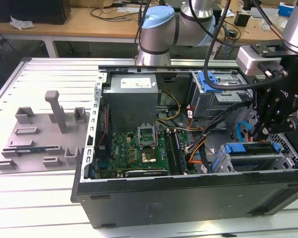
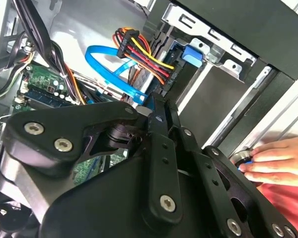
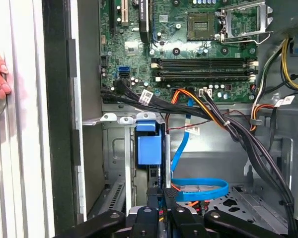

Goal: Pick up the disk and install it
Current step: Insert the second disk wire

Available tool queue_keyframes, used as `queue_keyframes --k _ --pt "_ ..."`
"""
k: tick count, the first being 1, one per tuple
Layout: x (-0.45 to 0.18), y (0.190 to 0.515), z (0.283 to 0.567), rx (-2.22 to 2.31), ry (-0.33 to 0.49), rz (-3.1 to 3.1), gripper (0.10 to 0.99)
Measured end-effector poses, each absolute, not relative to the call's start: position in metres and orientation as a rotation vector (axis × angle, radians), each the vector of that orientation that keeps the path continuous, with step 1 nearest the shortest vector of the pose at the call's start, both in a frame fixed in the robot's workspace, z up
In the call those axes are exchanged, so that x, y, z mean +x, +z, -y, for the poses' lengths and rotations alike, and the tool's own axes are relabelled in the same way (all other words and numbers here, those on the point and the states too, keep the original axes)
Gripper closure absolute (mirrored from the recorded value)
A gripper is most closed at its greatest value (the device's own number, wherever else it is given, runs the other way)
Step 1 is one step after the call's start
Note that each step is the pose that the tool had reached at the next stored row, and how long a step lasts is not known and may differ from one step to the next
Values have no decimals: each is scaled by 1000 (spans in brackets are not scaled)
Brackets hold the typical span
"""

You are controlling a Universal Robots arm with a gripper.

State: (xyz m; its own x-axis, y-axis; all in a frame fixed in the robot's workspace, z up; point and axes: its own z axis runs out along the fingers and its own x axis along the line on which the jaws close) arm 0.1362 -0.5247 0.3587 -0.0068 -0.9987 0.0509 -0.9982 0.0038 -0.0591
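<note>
Pincer: the pincer [image 1: 260,134] hangs inside the open computer case [image 1: 188,198], its fingers [image 3: 165,198] drawn narrow, almost together (a thin wire visible between them).
Disk: the disk [image 1: 251,154], in its blue carrier, lies in the drive bay just beneath the pincer.
Cables: a blue flat cable [image 3: 198,189] curves just beside the fingertips.
Hand: a person's hand [image 2: 275,161] rests on the worktop [image 1: 35,198], apart from the pincer.

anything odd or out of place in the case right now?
One thing: a person's hand rests on the table rail just outside the open computer case, close to the gripper, which is down in the drive bay. Inside, nothing looks damaged or spilled.
</note>
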Motion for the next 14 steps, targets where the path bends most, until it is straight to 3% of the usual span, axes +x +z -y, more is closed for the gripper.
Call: queue_keyframes --k 14 --pt "136 355 524 -2210 -122 -2221 925"
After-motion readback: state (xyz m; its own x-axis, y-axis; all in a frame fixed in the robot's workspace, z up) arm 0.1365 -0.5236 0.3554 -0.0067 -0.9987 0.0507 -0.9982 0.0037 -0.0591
